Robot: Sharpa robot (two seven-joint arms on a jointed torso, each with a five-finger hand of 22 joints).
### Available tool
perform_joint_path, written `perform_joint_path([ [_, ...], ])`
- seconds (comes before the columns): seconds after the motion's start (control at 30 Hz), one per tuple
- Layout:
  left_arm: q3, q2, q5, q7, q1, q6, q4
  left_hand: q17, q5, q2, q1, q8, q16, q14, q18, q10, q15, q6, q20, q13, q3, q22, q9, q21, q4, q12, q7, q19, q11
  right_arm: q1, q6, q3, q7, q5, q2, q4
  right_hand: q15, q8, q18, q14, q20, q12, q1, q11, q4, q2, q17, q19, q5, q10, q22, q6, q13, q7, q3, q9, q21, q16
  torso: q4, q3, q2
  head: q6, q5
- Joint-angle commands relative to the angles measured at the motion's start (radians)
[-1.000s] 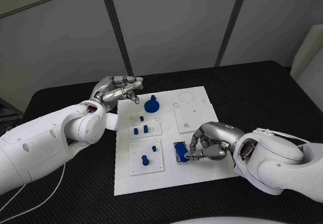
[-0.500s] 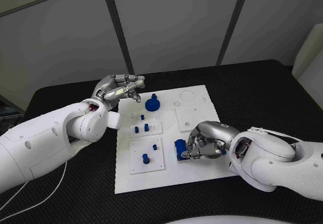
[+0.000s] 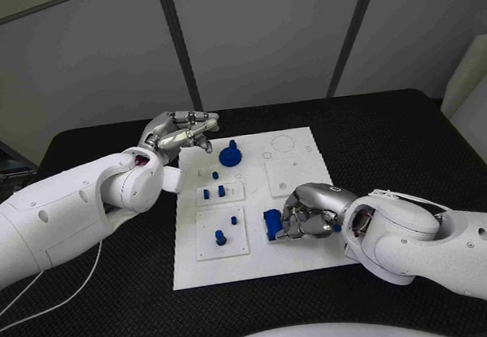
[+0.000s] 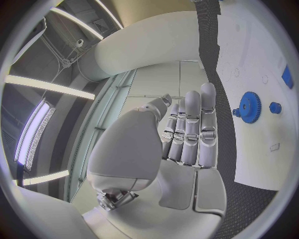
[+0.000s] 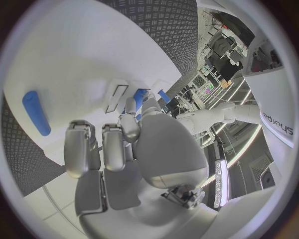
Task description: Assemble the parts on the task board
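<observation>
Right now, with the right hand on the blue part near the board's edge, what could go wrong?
1. The right hand covers only the right end of the blue block; it may slip or tilt.
2. That hand works close to the small blue pegs and could knock them.
3. The left hand hovers by the blue gear at the task board's far end and might bump it.

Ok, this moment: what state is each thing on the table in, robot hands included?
Left robot hand: raised over the board's far left corner, fingers curled, holding nothing.
Right robot hand: down on the board, fingers curled shut beside the blue block.
Blue gear: seated flat on the task board.
Blue pegs: standing upright in their plates.
</observation>
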Motion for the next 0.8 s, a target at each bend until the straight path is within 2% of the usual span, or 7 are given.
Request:
perform_joint_path([
  [0.03, 0.000, 0.001, -0.003, 0.001, 0.001, 0.011, 0.000, -0.001, 0.001, -0.002, -0.010, -0.001, 0.006, -0.004, -0.017, -0.006, 0.000, -0.010, 0.006, -0.001, -0.005, -0.001, -0.001, -0.006, 0.002, 0.006, 0.000, 0.004, -0.001, 0.000, 0.025, -0.001, -0.004, -0.009, 0.003, -0.009, -0.007, 0.004, 0.003, 0.059, -0.006, 0.005, 0.027, -0.003, -0.007, 0.016, 0.034, -0.003, -0.008, 0.009, 0.136, 0.003, 0.003, -0.006, 0.001, -0.001, -0.005, 0.005, 0.0005, 0.0002, 0.001, -0.002, 0.002],
  [0.17, 0.000, 0.000, -0.003, 0.000, 0.001, 0.011, 0.000, -0.002, 0.001, -0.002, -0.009, -0.002, 0.006, -0.004, -0.017, -0.007, 0.000, -0.011, 0.006, -0.002, -0.005, -0.002, -0.001, -0.006, 0.002, 0.006, 0.000, 0.004, -0.001, 0.000, 0.022, -0.001, 0.001, -0.014, 0.004, -0.008, -0.007, 0.004, 0.002, 0.060, -0.006, 0.006, 0.032, -0.004, -0.009, 0.021, 0.038, -0.003, -0.016, 0.011, 0.137, 0.005, 0.004, -0.007, 0.004, -0.002, -0.004, 0.007, 0.0002, -0.0005, 0.000, -0.004, 0.002],
  [0.4, 0.000, -0.002, -0.003, 0.000, 0.001, 0.010, 0.000, -0.002, 0.001, -0.002, -0.009, -0.002, 0.006, -0.004, -0.017, -0.008, 0.000, -0.012, 0.006, -0.002, -0.005, -0.002, -0.001, -0.006, 0.001, 0.006, 0.001, 0.005, -0.001, 0.000, 0.000, -0.001, 0.017, -0.023, -0.016, 0.016, -0.005, 0.002, 0.002, 0.060, -0.005, 0.005, 0.008, -0.001, 0.002, 0.002, 0.037, -0.003, -0.023, 0.011, 0.137, 0.008, 0.005, -0.004, -0.015, -0.004, -0.004, 0.006, -0.0025, 0.0010, 0.000, -0.004, 0.004],
  [0.57, 0.000, -0.003, -0.003, -0.001, 0.001, 0.010, 0.000, -0.002, 0.001, -0.002, -0.008, -0.002, 0.007, -0.005, -0.017, -0.009, 0.000, -0.013, 0.006, -0.002, -0.006, -0.002, -0.001, -0.006, 0.002, 0.006, 0.001, 0.005, 0.000, 0.000, -0.007, -0.001, 0.032, -0.030, -0.055, 0.052, -0.004, -0.003, 0.005, 0.058, -0.004, 0.000, -0.005, 0.001, 0.010, -0.007, 0.031, -0.012, -0.027, 0.009, 0.127, 0.004, 0.002, -0.001, -0.025, -0.007, -0.015, 0.002, -0.0015, 0.0008, 0.000, -0.003, 0.001],
  [0.73, 0.000, -0.003, -0.003, -0.001, 0.001, 0.009, -0.003, -0.002, 0.001, -0.002, -0.008, -0.002, 0.007, -0.005, -0.017, -0.009, 0.000, -0.013, 0.006, -0.002, -0.006, -0.002, -0.001, -0.006, 0.002, 0.006, 0.001, 0.005, 0.000, 0.001, -0.010, 0.001, 0.063, -0.015, -0.110, 0.097, 0.009, -0.054, 0.008, 0.056, 0.004, -0.003, -0.006, 0.018, 0.018, -0.009, 0.023, -0.022, -0.027, 0.006, 0.118, -0.042, 0.002, 0.022, -0.030, -0.031, -0.026, -0.004, -0.0009, -0.0004, -0.002, -0.005, -0.003],
  [0.8, 0.000, -0.003, -0.003, -0.002, 0.001, 0.008, -0.004, -0.002, 0.001, -0.002, -0.008, -0.002, 0.007, -0.005, -0.017, -0.009, 0.000, -0.013, 0.006, -0.002, -0.006, -0.002, -0.001, -0.006, 0.002, 0.006, 0.001, 0.005, 0.000, 0.003, -0.005, 0.008, 0.066, 0.004, -0.130, 0.110, 0.012, -0.066, 0.008, 0.056, 0.007, -0.005, -0.005, 0.022, 0.020, -0.008, 0.022, -0.022, -0.025, 0.005, 0.117, -0.042, 0.002, 0.026, -0.030, -0.037, -0.027, -0.005, -0.0012, 0.0004, -0.001, -0.001, -0.005],
])
